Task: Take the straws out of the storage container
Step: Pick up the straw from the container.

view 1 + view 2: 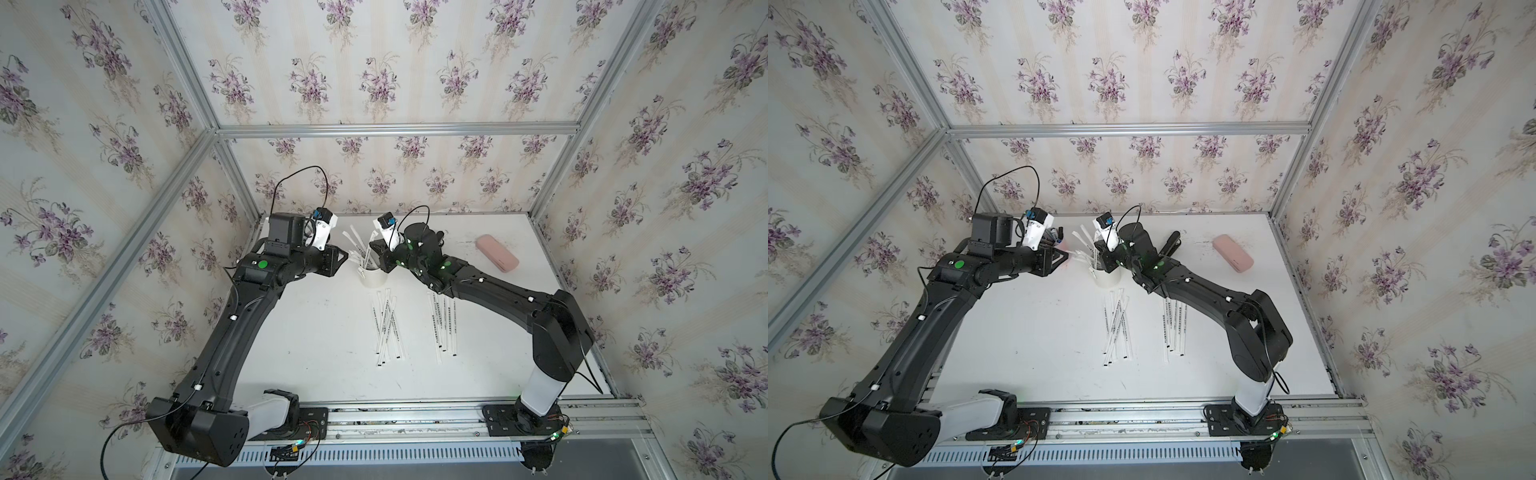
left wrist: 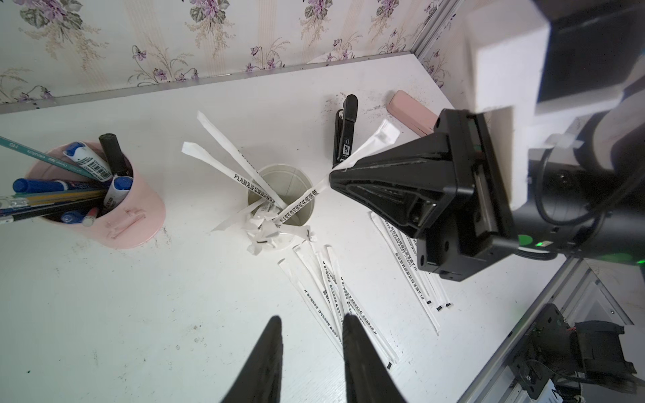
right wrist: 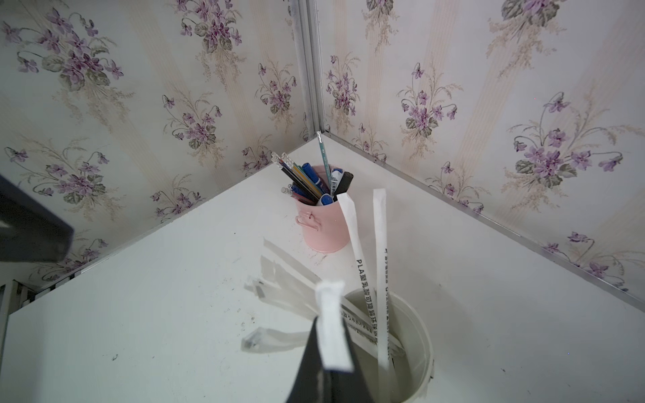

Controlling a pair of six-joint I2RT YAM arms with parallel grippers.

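The white storage container (image 1: 376, 280) (image 2: 301, 195) stands mid-table at the back, and several wrapped straws (image 1: 356, 246) (image 2: 240, 157) (image 3: 378, 244) lean out of it. My right gripper (image 2: 331, 176) (image 3: 330, 326) hangs just above its rim, shut on the upper part of one straw (image 2: 370, 146), whose wrapper end pokes out past the jaws. My left gripper (image 2: 312, 319) (image 1: 343, 255) hovers open and empty to the left of the container. Two groups of straws (image 1: 386, 324) (image 1: 442, 322) lie flat on the table in front.
A pink pen cup (image 2: 139, 223) (image 3: 323, 230) full of pens and pencils stands behind my left gripper. A black stapler-like item (image 2: 345, 136) and a pink case (image 1: 496, 253) lie at the back right. Papered walls enclose the table on three sides.
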